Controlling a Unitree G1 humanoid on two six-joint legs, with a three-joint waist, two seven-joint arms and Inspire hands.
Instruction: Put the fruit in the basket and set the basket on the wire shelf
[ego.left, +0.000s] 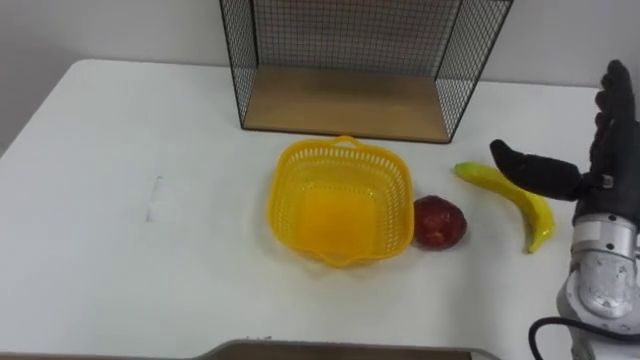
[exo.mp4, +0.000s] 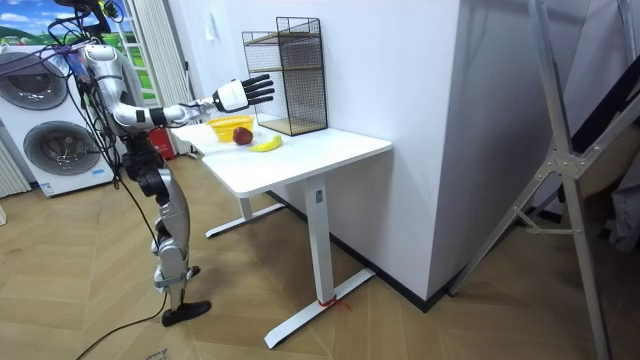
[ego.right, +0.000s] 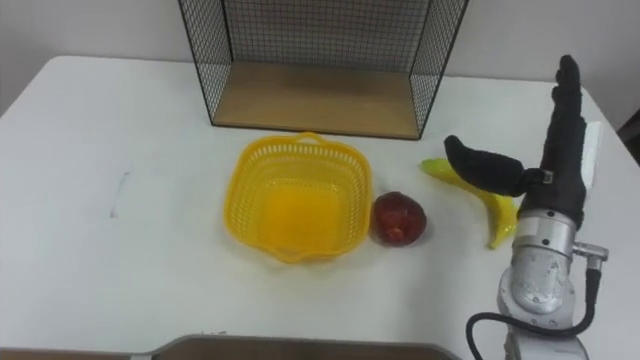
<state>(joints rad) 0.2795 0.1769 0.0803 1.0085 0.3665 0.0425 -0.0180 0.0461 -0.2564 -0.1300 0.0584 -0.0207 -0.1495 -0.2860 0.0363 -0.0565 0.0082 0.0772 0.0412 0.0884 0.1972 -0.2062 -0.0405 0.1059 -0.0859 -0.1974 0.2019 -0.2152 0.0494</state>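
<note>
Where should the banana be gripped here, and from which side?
Probably around the middle of the banana, from above, with the right hand, which hangs open over it. It lies flat on the table, apart from the apple, so both long sides are free for the hand to close across.

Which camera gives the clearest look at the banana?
The left eye view: the banana lies nearly whole, the thumb of the right hand crossing just its upper part. In the right eye view the thumb hides its middle. The room view shows it as a small yellow shape.
</note>
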